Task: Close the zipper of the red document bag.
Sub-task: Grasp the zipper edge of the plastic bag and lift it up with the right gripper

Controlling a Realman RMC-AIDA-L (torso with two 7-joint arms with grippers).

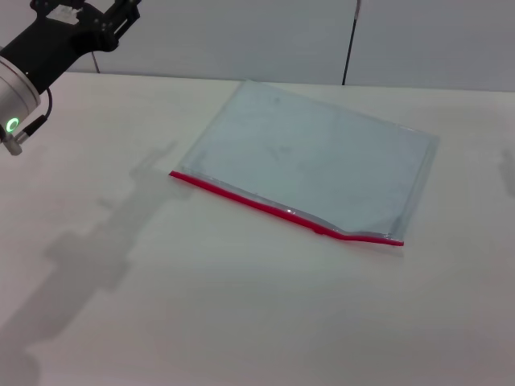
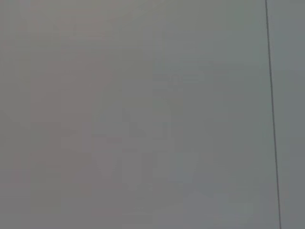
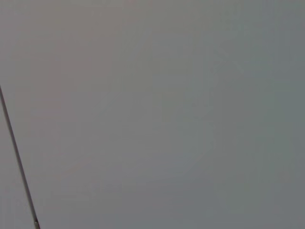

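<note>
Only the left arm shows, at about ten o'clock in the head view: a silver-white cylindrical link carrying a small glowing green ring light and a thin black cable looping beside it. Beyond it sits a matte black wrist housing, ending in the angular black left end effector.
</note>
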